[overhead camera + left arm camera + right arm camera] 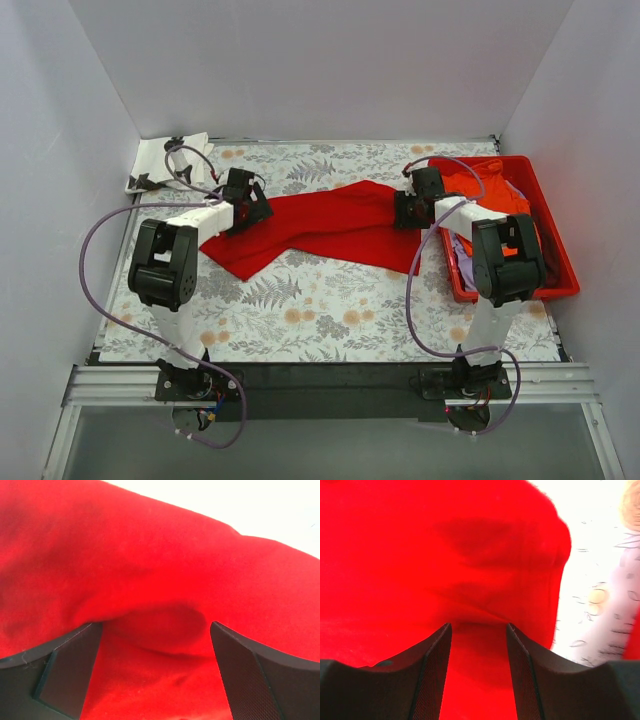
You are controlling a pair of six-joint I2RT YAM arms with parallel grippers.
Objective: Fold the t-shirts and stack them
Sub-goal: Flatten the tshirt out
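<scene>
Left end effector (155,630) is held apart astride a fold of the red t-shirt (320,225), spread on the table (330,310). The right end effector (479,627) is not clamped. The cloth could be dragged askew by uneven grips.

Rumpled red t-shirt (325,228) on table (330,312)

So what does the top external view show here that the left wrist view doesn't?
Only top external: the red tray holding an orange shirt and a lavender shirt, a white shirt at the far left, the right tool, and the red t-shirt lying between both tools. Only left wrist: the left tool with fingers apart and a red fold bulging between them. Both: the red t-shirt and the left tool.
</scene>
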